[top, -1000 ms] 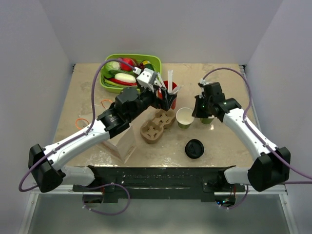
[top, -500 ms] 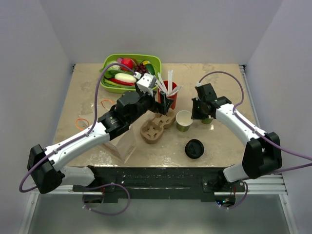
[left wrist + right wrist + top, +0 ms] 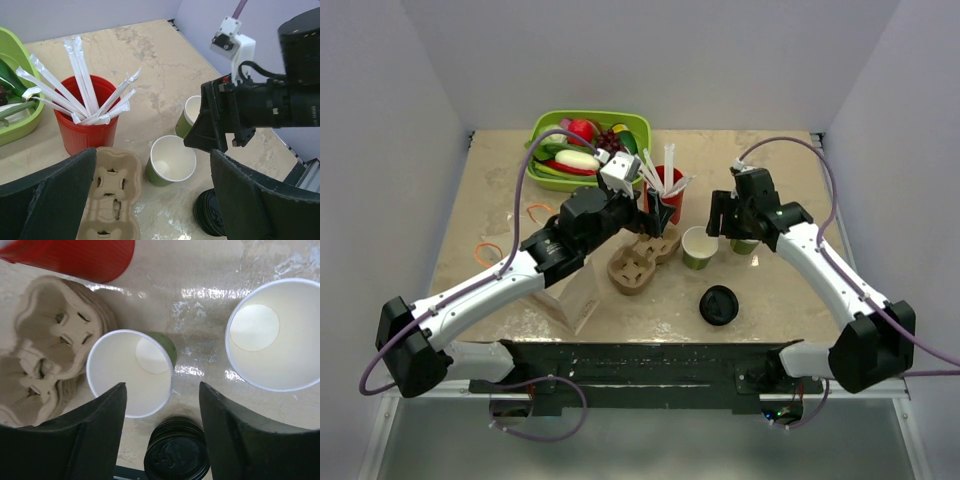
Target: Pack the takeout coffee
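Note:
The takeout coffee's green paper cup point(image 3: 699, 245) point(image 3: 172, 160) point(image 3: 130, 372) stands upright and uncovered beside the brown cup carrier point(image 3: 642, 258). Black lids point(image 3: 718, 305) point(image 3: 177, 455) lie in a stack on the table in front of it. A second green cup point(image 3: 744, 244) point(image 3: 277, 332) stands to its right, partly hidden under the right arm. My right gripper point(image 3: 716, 222) point(image 3: 162, 407) hovers open over the first cup's right rim, holding nothing. Above the carrier, by the red cup, my left gripper point(image 3: 660, 215) point(image 3: 155, 200) hangs wide open and empty.
A red cup of white wrapped straws point(image 3: 666, 190) point(image 3: 85, 120) stands behind the carrier. A green tray of toy food point(image 3: 588, 145) sits at the back. A brown paper bag point(image 3: 575, 290) lies under the left arm, with its orange handles at the left.
My right gripper was shut at the cup's rim and now stands open, drawn back slightly to the right. The cup stands free. The left arm shifted slightly earlier, then held still.

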Controlling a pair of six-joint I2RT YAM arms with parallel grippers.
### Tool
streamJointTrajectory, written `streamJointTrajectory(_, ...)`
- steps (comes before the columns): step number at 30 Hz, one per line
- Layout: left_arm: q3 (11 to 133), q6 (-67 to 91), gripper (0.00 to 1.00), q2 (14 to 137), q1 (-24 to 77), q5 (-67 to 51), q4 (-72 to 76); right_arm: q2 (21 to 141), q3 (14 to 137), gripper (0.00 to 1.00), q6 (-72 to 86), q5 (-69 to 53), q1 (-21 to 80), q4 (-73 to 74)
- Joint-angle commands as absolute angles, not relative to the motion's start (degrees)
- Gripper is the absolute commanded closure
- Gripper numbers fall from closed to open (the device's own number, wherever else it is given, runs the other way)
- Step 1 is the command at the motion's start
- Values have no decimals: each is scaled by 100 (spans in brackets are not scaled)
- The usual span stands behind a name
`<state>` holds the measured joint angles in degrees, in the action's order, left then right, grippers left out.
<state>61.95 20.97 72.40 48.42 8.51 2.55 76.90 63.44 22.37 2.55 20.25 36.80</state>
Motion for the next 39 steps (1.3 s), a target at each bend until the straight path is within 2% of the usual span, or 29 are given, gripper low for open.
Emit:
streamJointTrajectory(1, 6153, 2223, 0, 6979, 4816, 747, 404, 7068, 6540, 30, 1873, 273, 2030, 3490)
streamJointTrajectory(4, 6126, 2215, 0, 6908, 4816, 756, 335, 6673, 6364, 29, 1749, 79, 2039, 3357)
streamJointTrajectory(11, 6100, 2347, 1, 6733, 4816, 1230, -307, 6242, 5855, 33, 2408, 176, 2600, 4726)
streamJointTrajectory(16, 6003, 2426, 0, 6767, 4816, 1195, -509, 6003, 5126, 46, 2767, 290, 3522, 5001)
streamJointTrajectory(19, 6038, 2329, 0, 6803, 4816, 1187, -580, 5845, 4783, 60, 3048, 124, 3647, 4729)
streamJointTrajectory(24, 6021, 2276, 0, 6741, 4816, 1029, -607, 5985, 4641, 67, 3217, -158, 3709, 4316)
streamJointTrajectory(26, 5942, 2285, 0, 6689, 4816, 1020, -493, 6099, 4544, 75, 3234, -36, 3726, 4219)
streamJointTrajectory(39, 5906, 2233, 0, 6732, 4816, 1011, -527, 6671, 4597, 78, 3296, -140, 3726, 4210)
